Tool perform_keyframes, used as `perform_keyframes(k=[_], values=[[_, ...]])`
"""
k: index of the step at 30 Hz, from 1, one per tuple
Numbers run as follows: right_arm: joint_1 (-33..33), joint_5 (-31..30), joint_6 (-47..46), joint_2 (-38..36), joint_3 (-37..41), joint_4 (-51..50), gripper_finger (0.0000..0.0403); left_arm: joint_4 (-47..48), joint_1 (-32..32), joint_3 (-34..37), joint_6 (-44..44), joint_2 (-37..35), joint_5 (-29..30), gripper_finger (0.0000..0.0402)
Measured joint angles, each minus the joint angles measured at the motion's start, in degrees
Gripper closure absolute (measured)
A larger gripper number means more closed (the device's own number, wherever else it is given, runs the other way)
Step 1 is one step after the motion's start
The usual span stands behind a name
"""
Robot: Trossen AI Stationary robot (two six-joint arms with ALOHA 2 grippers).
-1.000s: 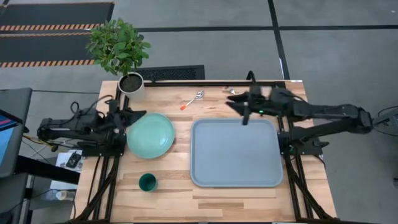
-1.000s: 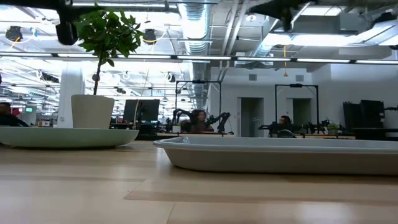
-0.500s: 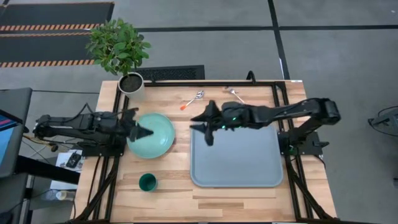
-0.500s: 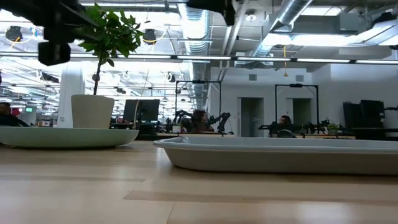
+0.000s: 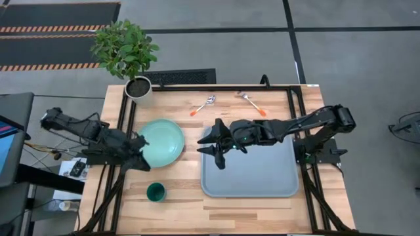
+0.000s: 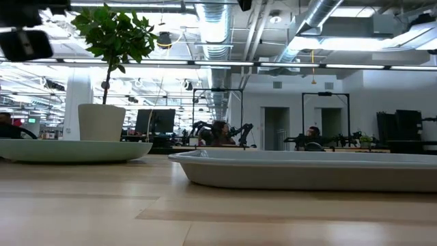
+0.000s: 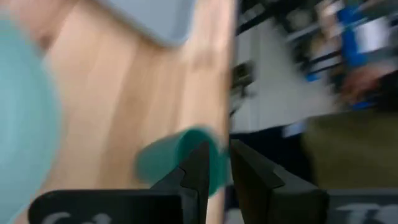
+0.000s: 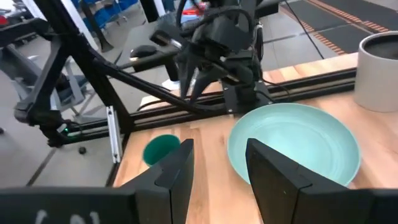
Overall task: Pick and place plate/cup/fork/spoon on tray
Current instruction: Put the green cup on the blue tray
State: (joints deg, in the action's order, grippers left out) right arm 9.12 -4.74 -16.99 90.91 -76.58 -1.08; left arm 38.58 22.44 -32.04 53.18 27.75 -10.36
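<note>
The mint-green plate [image 5: 159,141] lies flat on the table left of the empty blue-grey tray [image 5: 248,160]. The dark-green cup [image 5: 156,192] stands upright near the front edge. The spoon [image 5: 203,105] and the fork [image 5: 251,103] lie on the wood beyond the tray. My left gripper [image 5: 146,165] is slightly open and empty, above the table by the plate's near-left rim, between plate and cup; the cup also shows in its wrist view [image 7: 180,163]. My right gripper [image 5: 211,149] is open and empty above the tray's left edge, pointing at the plate [image 8: 298,143].
A white pot with a leafy plant [image 5: 138,88] stands at the table's far left corner. In the low view, the plate [image 6: 68,150], the pot [image 6: 102,121] and the tray's rim [image 6: 307,167] show. Bare wood lies in front of the tray.
My right gripper has swung from the tray's far edge toward the table's left, to the tray's left edge, then a little nearer. My left gripper has gone from the plate's left side over the plate, then toward the near edge and the cup. No object has moved.
</note>
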Motion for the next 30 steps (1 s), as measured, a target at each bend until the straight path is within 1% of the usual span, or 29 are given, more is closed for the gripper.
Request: perform_keyframes(k=[2, 5, 8, 11, 15, 19, 21, 23, 26, 28, 30], values=[[0.22, -0.11, -1.83, 0.00, 0.00, 0.02, 0.0232, 2.50, 3.12, -0.14, 0.59, 0.99, 2.77, 0.0357], [0.22, -0.16, -4.02, 0.40, 0.00, 0.14, 0.0232, 2.93, 6.92, 0.38, 3.58, 2.89, 7.71, 0.0356], [0.18, -0.18, -4.58, 1.39, 0.02, -0.34, 0.0232, 2.71, 9.73, 0.43, 7.24, 6.54, 12.08, 0.0346], [0.18, -0.09, -4.69, 2.51, 0.00, -0.01, 0.0232, 1.67, 12.09, 0.43, 7.33, 10.97, 11.91, 0.0328], [0.18, 0.14, -5.71, 3.32, 0.13, -1.04, 0.0232, -1.25, 14.36, 0.43, 5.93, 16.64, 8.37, 0.0293], [0.18, 0.16, -5.66, 3.98, 0.13, -2.13, 0.0232, -3.65, 14.75, 0.10, 5.39, 20.46, 4.43, 0.0252], [0.07, 0.17, -5.64, 4.11, 0.16, -1.59, 0.0232, -3.51, 14.75, -0.55, 6.13, 21.56, 3.68, 0.0234], [-0.25, 0.17, -5.62, 3.96, 0.02, -1.62, 0.0232, -3.36, 14.75, -1.14, 8.07, 21.87, 4.56, 0.0218], [-0.54, 0.19, -5.56, 4.04, 0.02, -2.02, 0.0232, -3.30, 14.75, -1.97, 11.58, 22.07, 7.98, 0.0199], [-0.65, 0.19, -5.46, 4.04, 0.02, -1.89, 0.0232, -3.38, 14.72, -2.22, 14.09, 22.05, 9.88, 0.0191], [-1.00, 0.19, -5.48, 4.04, 0.02, -1.87, 0.0232, -2.69, 14.72, -2.22, 15.66, 22.27, 10.21, 0.0187]])
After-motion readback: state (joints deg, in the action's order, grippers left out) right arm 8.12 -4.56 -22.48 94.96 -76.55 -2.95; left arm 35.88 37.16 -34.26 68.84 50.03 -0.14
